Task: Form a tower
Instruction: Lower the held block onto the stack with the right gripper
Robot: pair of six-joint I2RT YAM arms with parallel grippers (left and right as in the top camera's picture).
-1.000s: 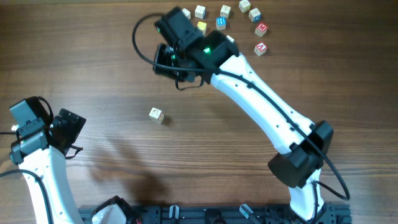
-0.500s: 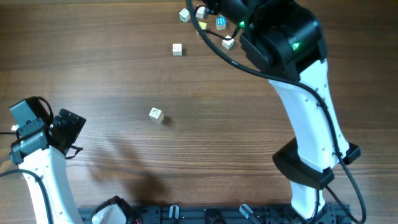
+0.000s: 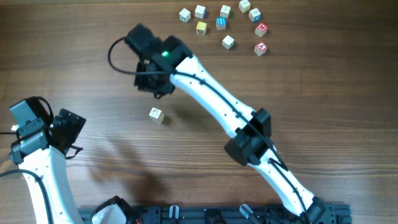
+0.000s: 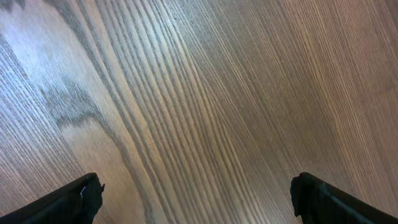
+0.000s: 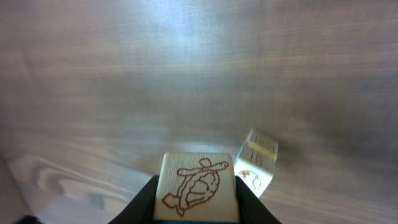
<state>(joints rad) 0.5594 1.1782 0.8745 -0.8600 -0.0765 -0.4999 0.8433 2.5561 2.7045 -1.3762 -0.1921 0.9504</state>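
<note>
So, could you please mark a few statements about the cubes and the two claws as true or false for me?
1. The right claw is shut on a cube with a red turtle drawing. True.
2. The left claw holds a cube. False: it is open and empty over the bare table.
3. Three cubes stand stacked mid-table. False: only a single cube lies there.
4. Several loose cubes lie grouped at the far side. True.

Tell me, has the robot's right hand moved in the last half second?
Yes. The right hand swung from the cube cluster at the far edge toward the lone cube mid-table.
</note>
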